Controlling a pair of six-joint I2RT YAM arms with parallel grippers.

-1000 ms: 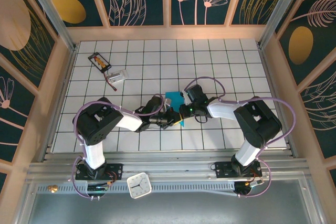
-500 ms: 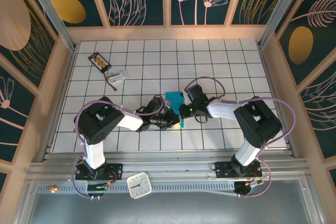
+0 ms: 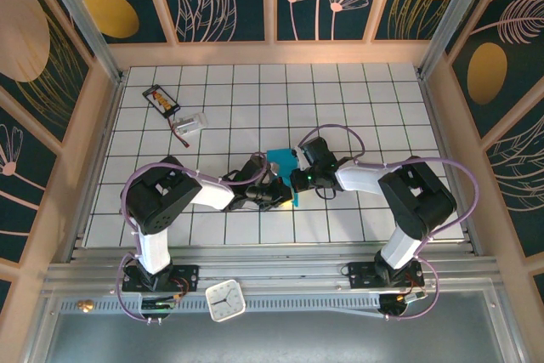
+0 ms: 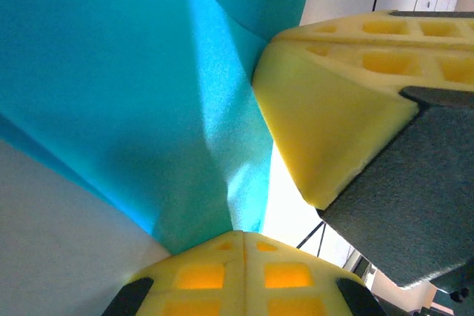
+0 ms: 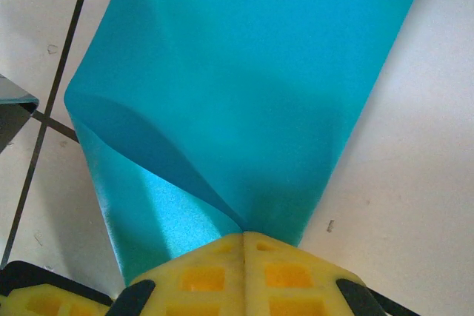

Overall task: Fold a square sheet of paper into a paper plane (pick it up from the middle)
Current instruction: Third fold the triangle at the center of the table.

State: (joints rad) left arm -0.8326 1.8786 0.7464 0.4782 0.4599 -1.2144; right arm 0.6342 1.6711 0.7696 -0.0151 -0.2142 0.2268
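Note:
The teal-blue square sheet of paper (image 3: 282, 159) is folded over on itself at the middle of the tiled table, and a narrow strip of it runs down between the two arms. My left gripper (image 3: 284, 192) comes in from the left, shut on the sheet's lower end. My right gripper (image 3: 295, 181) comes in from the right, shut on the same sheet close by. In the left wrist view the sheet (image 4: 141, 86) rises from my shut left gripper (image 4: 243, 233), with a right fingertip (image 4: 326, 116) just beside it. In the right wrist view the sheet (image 5: 244, 79) curls double into my shut right gripper (image 5: 244, 234).
A small black card with orange marks (image 3: 161, 99) and a pale little object with a red wire (image 3: 190, 123) lie at the far left of the table. A white clock (image 3: 225, 300) sits on the near rail. Wooden walls (image 3: 98, 116) enclose the tiled floor.
The left gripper has stayed almost where it was. The sheet stays pinched by both.

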